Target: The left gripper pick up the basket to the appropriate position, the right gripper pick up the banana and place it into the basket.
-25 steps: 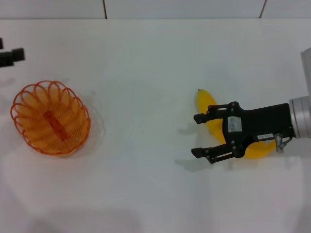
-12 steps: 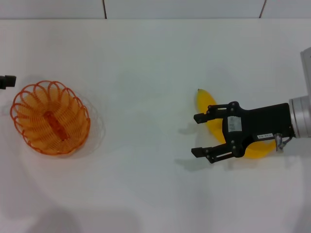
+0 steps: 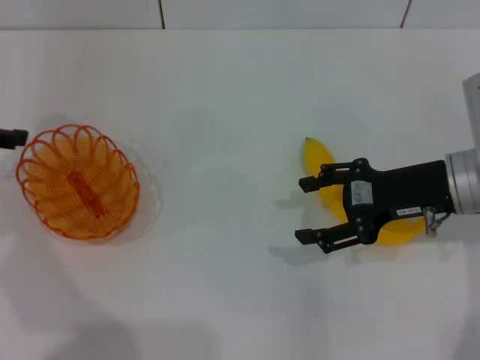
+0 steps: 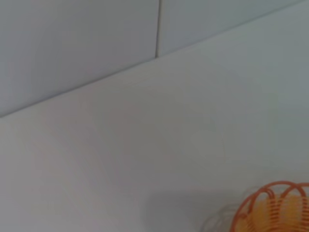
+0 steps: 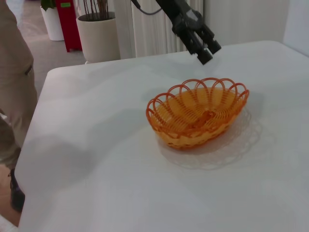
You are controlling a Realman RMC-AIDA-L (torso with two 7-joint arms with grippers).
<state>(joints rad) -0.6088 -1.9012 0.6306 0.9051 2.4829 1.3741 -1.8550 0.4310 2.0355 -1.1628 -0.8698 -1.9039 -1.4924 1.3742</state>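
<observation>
The shallow oval orange wire basket is set on the white table, far to the robot's left. The curved yellow banana is laid on the same table well to the right, well apart from the basket. The black two-fingered right gripper on its silver-white arm is placed over the banana's middle, fingers spread and pointed left toward the basket, so that part of the fruit is covered. The black left gripper on its slim black arm is found at the table's left edge, just beside and above the basket's far rim, apart from it.
</observation>
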